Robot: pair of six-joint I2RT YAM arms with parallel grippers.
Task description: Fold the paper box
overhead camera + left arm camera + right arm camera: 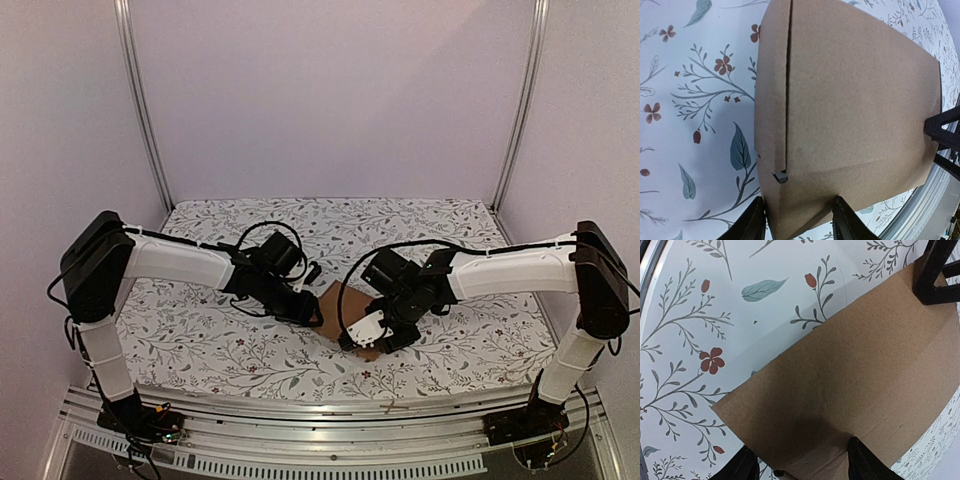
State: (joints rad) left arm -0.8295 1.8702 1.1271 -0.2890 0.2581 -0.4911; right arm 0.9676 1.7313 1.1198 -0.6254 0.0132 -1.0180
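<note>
Box: we're watching the plain brown die-cut cardboard paper box (338,298) sitting mid-table on the floral cloth (200,340).
Left gripper (800,220): it's clamping the box's 9 o'clock edge.
Right gripper (802,465): it's pinching the 5 o'clock edge.

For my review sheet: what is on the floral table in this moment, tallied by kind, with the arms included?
paper box, brown cardboard: 1
robot arms: 2, the left arm and the right arm
Total: 3
</note>
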